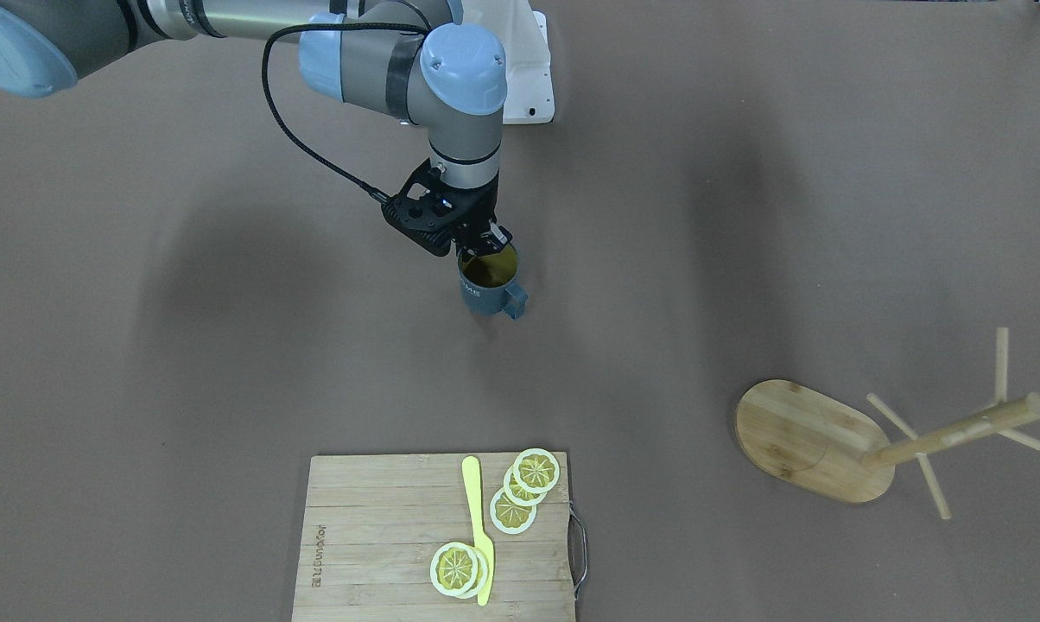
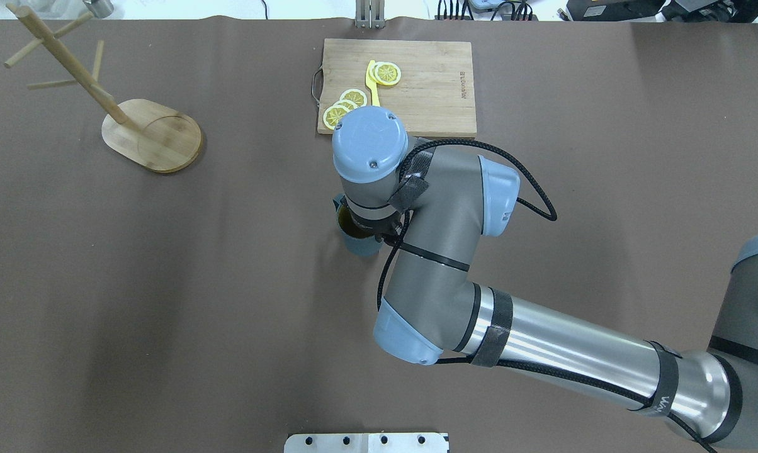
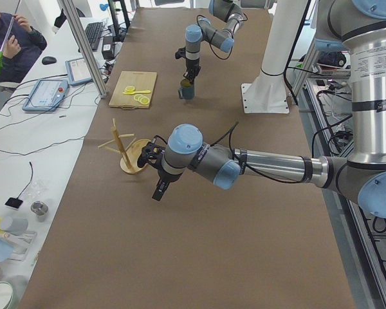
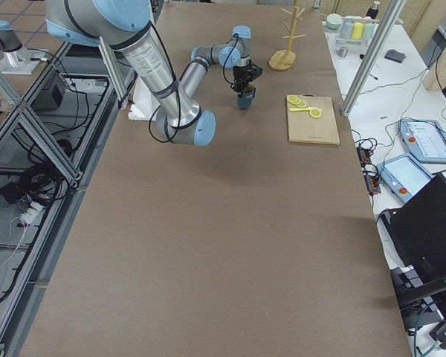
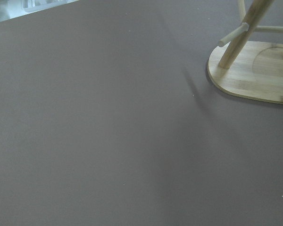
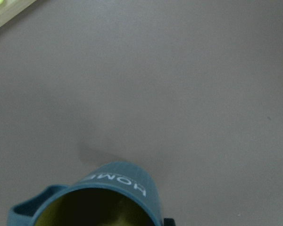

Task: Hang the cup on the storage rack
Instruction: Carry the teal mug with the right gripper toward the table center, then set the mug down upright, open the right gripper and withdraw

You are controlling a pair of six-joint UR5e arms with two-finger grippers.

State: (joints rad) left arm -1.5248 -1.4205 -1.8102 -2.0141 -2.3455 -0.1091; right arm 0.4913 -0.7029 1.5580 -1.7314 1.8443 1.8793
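The blue-grey cup (image 1: pixel 488 289) stands upright at the table's middle, its yellow-olive inside showing and its handle toward the front-facing view's lower right. My right gripper (image 1: pixel 483 241) comes straight down onto the cup's far rim and is shut on it. The right wrist view shows the cup (image 6: pixel 118 179) close below with white lettering. In the overhead view my wrist hides most of the cup (image 2: pixel 360 245). The bamboo storage rack (image 1: pixel 809 441) stands at the right in the front-facing view. My left gripper (image 3: pixel 159 190) hangs beside the rack (image 3: pixel 130 158); I cannot tell whether it is open or shut.
A slatted cutting board (image 1: pixel 382 536) with lemon slices (image 1: pixel 535 471) and a yellow knife (image 1: pixel 477 518) lies at the operators' edge, straight across from the cup. The left wrist view shows the rack's base (image 5: pixel 254 75) on bare brown table cover.
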